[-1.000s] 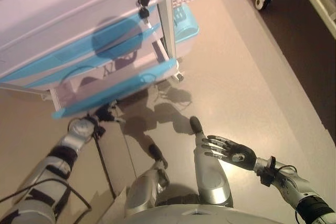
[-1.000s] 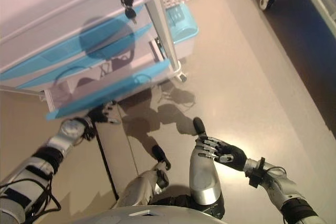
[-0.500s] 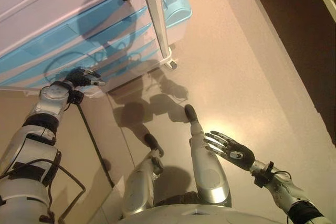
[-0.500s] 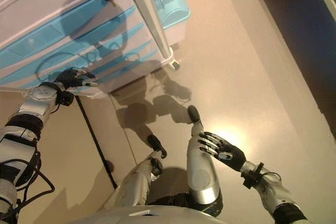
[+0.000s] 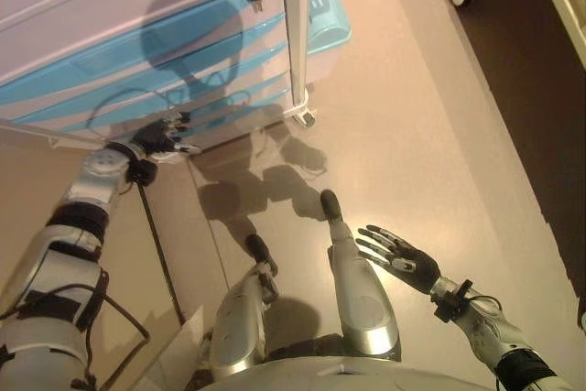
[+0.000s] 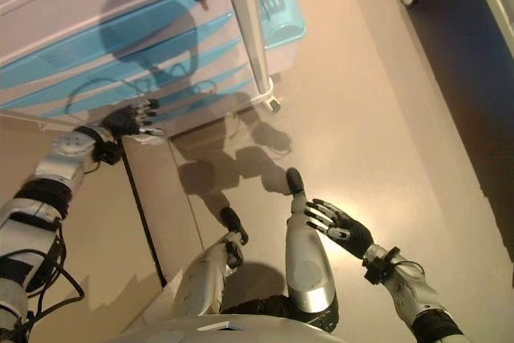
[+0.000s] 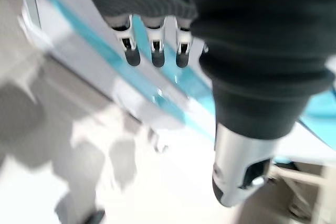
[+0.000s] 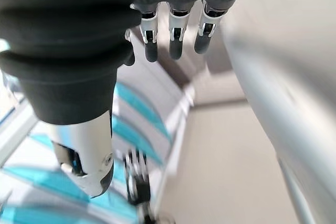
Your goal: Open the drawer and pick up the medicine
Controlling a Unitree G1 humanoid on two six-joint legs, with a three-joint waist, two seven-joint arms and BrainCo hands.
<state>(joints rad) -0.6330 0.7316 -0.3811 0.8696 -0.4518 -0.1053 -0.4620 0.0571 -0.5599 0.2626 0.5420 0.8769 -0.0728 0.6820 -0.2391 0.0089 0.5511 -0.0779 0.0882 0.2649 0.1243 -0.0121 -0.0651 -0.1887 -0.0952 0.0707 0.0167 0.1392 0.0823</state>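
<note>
Overhead, left robot hand [image 5: 161,137] fingers straight at the lowest drawer [image 5: 220,116], right robot hand [image 5: 403,255] spread wide, wrist view adds drawer's blue trim

Silver-grey arms, black bands; left hand [image 5: 157,137] and right hand [image 5: 400,255] dark-covered, silver fingers [image 7: 153,51] dark-tipped.

Warm overhead light, blurred wrist views
</note>
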